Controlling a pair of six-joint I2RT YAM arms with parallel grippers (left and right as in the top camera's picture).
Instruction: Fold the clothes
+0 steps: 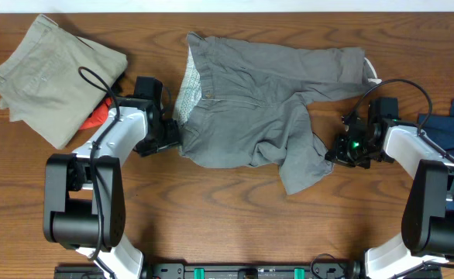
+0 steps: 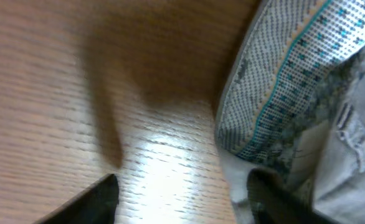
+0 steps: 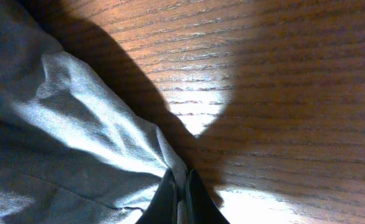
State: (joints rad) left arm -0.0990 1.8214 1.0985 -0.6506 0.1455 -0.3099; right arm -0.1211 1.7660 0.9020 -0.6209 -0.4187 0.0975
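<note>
One garment to fold: grey shorts (image 1: 258, 101), lying rumpled across the middle of the table (image 1: 227, 225), nearer its far edge. The waist is toward the left, one leg reaches along the far edge to the right, and the other is crumpled toward the near edge.
Waist lining: lining (image 2: 282, 81) turned outward at the left end, white with rows of teal dots.
Writing: small patch (image 2: 346, 121) inside the waist, too blurred to read.
Left gripper: left gripper (image 1: 169, 138) has its fingers spread wide at the waist fold, one finger against the cloth and bare wood between them.
Right gripper: right gripper (image 3: 182, 180) has its fingers pressed narrow together, pinching the edge of the nearer leg.
Far-left corner: khaki shorts (image 1: 49, 74), folded, with an orange cloth (image 1: 97, 118) showing under their near side.
Right edge: navy garment (image 1: 452, 128), partly behind the right arm.
</note>
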